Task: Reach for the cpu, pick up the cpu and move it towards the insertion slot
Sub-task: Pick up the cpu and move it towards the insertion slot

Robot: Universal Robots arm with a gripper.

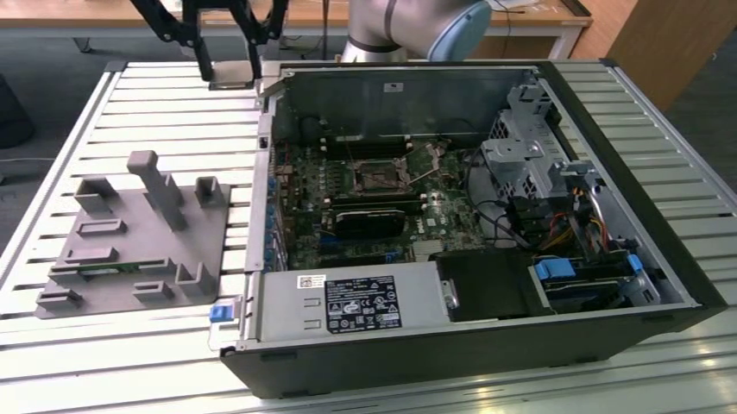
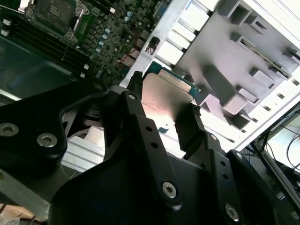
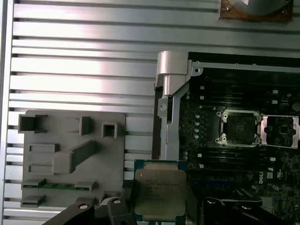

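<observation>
The cpu [image 3: 159,194], a flat square chip with a silver top, is held off the surface between my fingers, over the slatted table between the grey fixture plate [image 3: 70,154] and the open computer case. In the second wrist view the cpu [image 2: 164,101] is clamped at two opposite edges by the gripper [image 2: 161,110], which is shut on it. In the exterior view the gripper [image 1: 230,69] hangs high beyond the case's far corner on the exterior view's left, with the cpu [image 1: 230,74] in it. The insertion slot [image 1: 377,179] [image 3: 239,128] lies open on the motherboard, some way from the chip.
The open black case [image 1: 622,285] holds a power supply [image 1: 351,306], a drive cage [image 1: 524,159] and cables. The grey fixture plate [image 1: 127,241] with posts and blocks lies on the slatted table [image 1: 127,362]. The arm's base [image 1: 403,26] stands behind the case.
</observation>
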